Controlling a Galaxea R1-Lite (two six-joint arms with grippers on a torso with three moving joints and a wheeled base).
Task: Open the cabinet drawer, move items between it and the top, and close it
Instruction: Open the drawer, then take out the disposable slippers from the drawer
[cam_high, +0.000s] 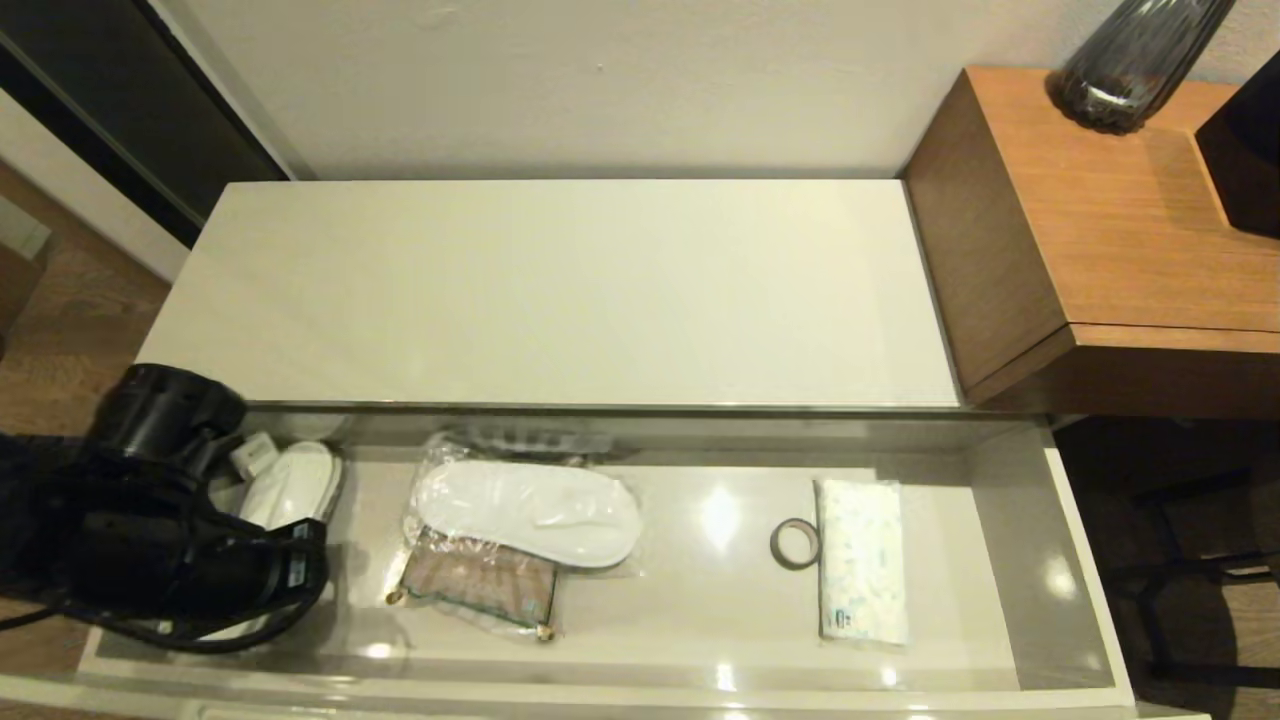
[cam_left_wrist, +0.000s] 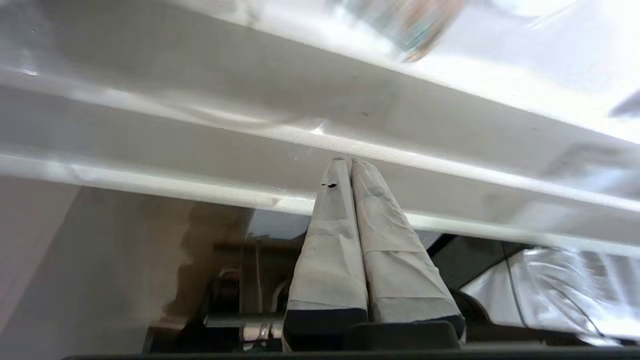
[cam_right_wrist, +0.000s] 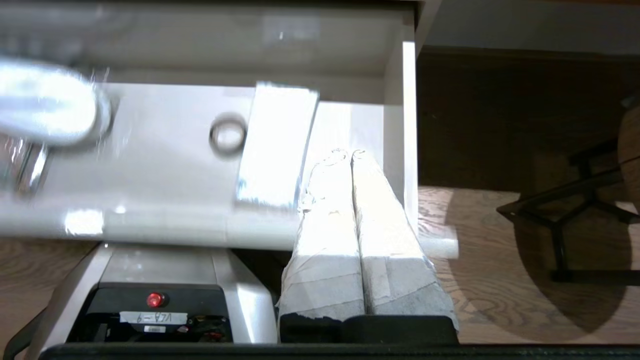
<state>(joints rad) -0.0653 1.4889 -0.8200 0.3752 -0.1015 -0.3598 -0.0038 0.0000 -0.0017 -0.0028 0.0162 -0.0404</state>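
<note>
left gripper (cam_left_wrist: 350, 161) closed — beside drawer (cam_left_wrist: 300, 120) edge

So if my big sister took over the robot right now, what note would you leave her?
Left pincer: shut, empty, at the near left end of the open glossy cream-white cabinet drawer.
Right pincer: shut, empty, parked low outside the drawer's right end.
In the drawer: bagged flat white slippers, another white pair at the left end, a small black tape roll, a white rectangular soft packet.
Long glossy cream-white cabinet top: nothing on it.
Done: drawer opened.
Left: move items, close the drawer.
</note>
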